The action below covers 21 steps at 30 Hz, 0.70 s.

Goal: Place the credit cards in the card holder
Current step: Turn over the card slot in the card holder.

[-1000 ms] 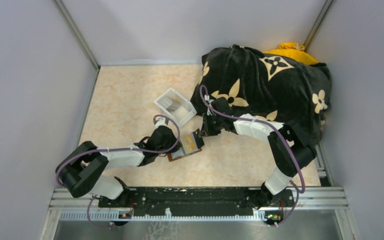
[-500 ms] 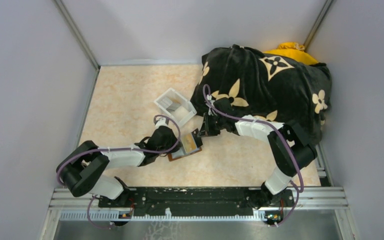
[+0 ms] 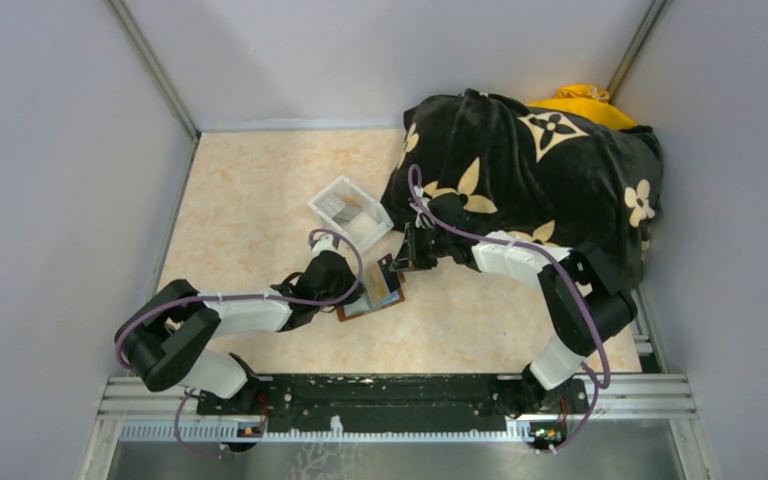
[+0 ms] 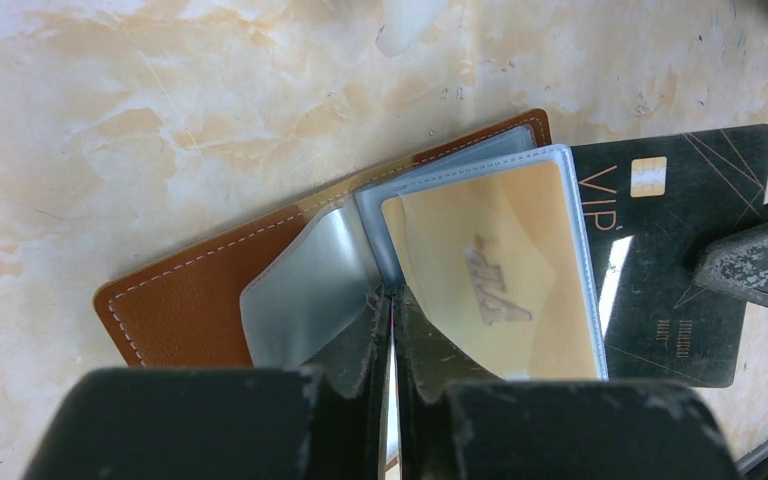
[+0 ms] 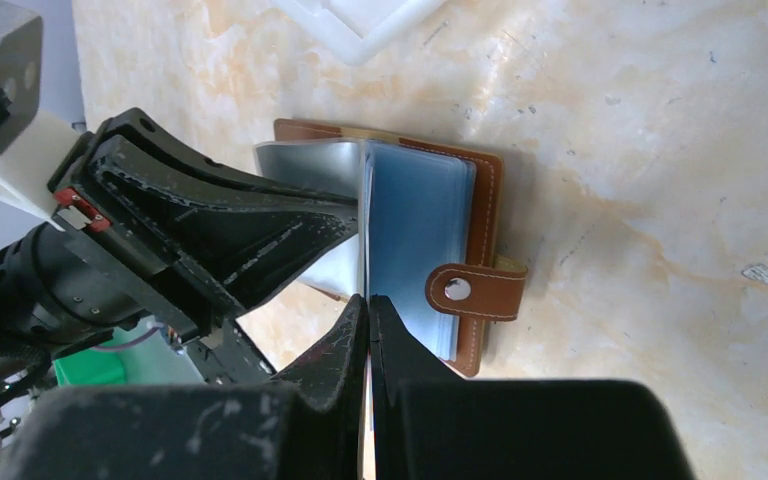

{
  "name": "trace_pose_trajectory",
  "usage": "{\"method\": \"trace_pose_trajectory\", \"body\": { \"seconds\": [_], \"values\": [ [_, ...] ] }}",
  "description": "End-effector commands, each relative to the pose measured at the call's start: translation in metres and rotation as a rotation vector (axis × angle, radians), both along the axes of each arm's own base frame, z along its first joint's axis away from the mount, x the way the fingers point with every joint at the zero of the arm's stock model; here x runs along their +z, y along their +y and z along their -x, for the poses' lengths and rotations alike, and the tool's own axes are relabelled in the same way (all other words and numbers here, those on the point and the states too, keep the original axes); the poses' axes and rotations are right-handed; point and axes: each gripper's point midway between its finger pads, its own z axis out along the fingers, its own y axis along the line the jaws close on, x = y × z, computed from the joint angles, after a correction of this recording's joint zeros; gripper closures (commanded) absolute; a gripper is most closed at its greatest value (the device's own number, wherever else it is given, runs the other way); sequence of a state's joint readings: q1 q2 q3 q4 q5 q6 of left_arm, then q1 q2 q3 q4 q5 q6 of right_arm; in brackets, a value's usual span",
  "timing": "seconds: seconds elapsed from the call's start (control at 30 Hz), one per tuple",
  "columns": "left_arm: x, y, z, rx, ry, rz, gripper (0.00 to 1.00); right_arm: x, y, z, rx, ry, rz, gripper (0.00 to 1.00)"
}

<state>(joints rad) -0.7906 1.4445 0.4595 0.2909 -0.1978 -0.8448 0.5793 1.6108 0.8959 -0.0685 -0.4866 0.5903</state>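
Left hand (image 4: pixel 392 300) on card holder (image 4: pixel 180 300) sleeve, black credit card (image 4: pixel 660 250) alongside.

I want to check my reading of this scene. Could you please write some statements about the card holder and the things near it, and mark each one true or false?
1. The card holder lies open on the table. True.
2. The black card is fully inside the holder. False: most of it sticks out at the side, pinched by the right gripper.
3. A tan card sits inside the holder. True.
4. The white tray stands on the black blanket. False: it stands on the table beside it.
5. The left gripper is wide open. False: it is closed on a clear sleeve.
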Motion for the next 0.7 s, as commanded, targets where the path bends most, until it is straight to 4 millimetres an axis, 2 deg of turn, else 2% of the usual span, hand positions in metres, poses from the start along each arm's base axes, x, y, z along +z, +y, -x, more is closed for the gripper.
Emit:
{"method": "trace_pose_trajectory", "body": {
  "seconds": [0.0, 0.43, 0.67],
  "values": [
    [-0.028, 0.016, 0.015, -0.006, 0.081, -0.11, 0.91, 0.029, 0.012, -0.003, 0.02, -0.063, -0.092, 1.0],
    [-0.034, 0.023, 0.022, -0.003, 0.104, -0.137, 0.94, 0.028, 0.042, 0.012, 0.077, -0.063, -0.115, 1.0],
    [-0.028, 0.032, 0.028, 0.012, 0.102, -0.146, 0.94, 0.018, 0.052, 0.02, 0.091, -0.066, -0.086, 1.0]
  ]
}}
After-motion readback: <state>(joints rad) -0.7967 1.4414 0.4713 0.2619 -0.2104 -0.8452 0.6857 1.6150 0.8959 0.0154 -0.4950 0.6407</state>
